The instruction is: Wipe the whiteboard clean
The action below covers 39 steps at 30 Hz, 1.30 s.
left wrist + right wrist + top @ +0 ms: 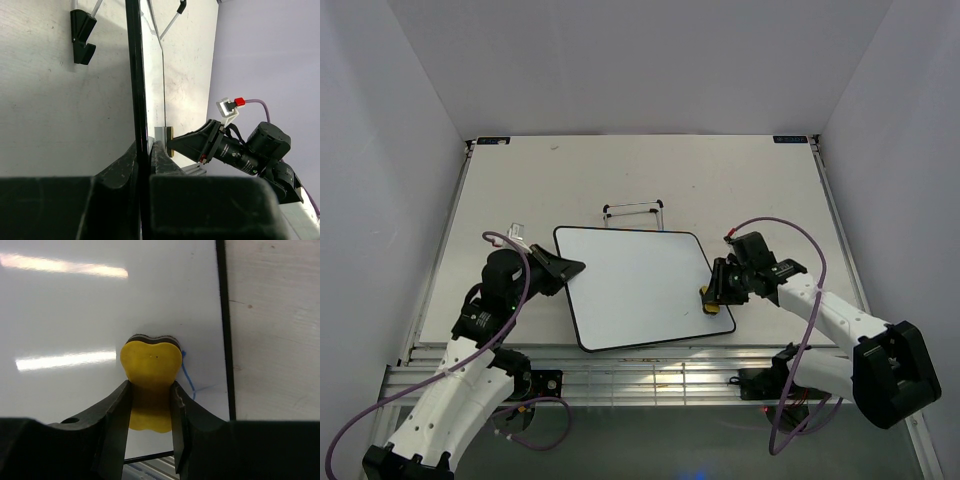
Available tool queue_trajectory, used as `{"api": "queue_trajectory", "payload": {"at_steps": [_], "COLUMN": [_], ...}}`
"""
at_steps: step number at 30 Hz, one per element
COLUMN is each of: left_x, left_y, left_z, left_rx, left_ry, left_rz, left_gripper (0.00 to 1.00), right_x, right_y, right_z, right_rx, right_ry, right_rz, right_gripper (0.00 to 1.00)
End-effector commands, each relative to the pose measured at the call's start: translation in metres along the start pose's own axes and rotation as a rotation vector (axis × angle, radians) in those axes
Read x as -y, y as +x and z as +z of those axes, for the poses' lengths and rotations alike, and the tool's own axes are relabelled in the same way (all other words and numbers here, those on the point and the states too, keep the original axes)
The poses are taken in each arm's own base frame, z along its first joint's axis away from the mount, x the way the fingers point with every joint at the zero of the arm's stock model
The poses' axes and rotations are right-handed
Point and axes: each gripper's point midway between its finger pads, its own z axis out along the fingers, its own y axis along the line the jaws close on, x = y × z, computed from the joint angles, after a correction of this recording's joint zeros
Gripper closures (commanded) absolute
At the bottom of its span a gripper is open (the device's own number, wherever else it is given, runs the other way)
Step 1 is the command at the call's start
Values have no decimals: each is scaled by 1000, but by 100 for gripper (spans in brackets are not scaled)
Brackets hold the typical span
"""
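Note:
The whiteboard [635, 285] stands tilted on the table, glossy white with a thin black frame. My left gripper [563, 268] is shut on its left edge; in the left wrist view the black frame [136, 75] runs between my fingers [122, 165]. My right gripper [713, 297] is shut on a yellow eraser [151, 372] and presses it on the board near the right edge. A thin blue pen mark [189, 380] remains just right of the eraser. The eraser [706, 300] also shows in the top view.
A small wire stand [633, 210] lies on the table behind the board. Grey walls close in the left, back and right. The table's slotted metal front edge [650, 370] runs close below the board.

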Motion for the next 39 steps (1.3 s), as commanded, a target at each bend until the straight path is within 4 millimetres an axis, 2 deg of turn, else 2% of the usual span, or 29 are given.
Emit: {"api": "queue_trajectory", "payload": {"at_steps": [1,6,10,13,14,16,17,19,23,26,30,33,34,38,39], "left_x": [-8,-7,-6,-8,-6,-10,-9,-12,-15,-14,-11,-10,-10,-9,-6], "left_y": [-35,-35,-29,-18,-17,-10,-10,-7,-4,-3,-6,-7,-7,-11,-17], "left_z": [-2,-2,2,9,10,13,14,16,19,20,19,19,19,16,14], "left_rx": [165,162,136,96,93,66,64,53,40,38,50,54,53,66,89], "left_ry": [-70,-69,-39,-7,8,18,24,24,22,25,29,30,30,21,15], "left_rz": [178,188,188,167,163,153,148,140,120,117,117,119,122,143,148], "left_gripper": [100,100,100,100,100,100,100,100,100,100,100,100,100,100,100], "right_x": [59,71,63,40,23,-3,-15,-36,-66,-79,-116,-106,-95,-53,-43], "right_y": [60,58,63,64,59,63,57,62,69,67,71,73,70,82,79], "right_z": [-4,0,8,12,10,3,2,-6,-11,-8,-14,-8,-2,7,9], "right_rx": [-207,-214,-247,-258,-238,-230,-191,-179,-178,-170,-171,-178,-152,-200,-195], "right_ry": [236,282,211,53,-47,-204,-270,-371,-446,-431,-471,-399,-339,-211,-189], "right_rz": [49,88,72,27,8,-24,-52,-68,-120,-126,-216,-234,-232,-168,-116], "right_gripper": [88,88,88,88,89,89,89,89,89,89,89,89,89,89,89]}}
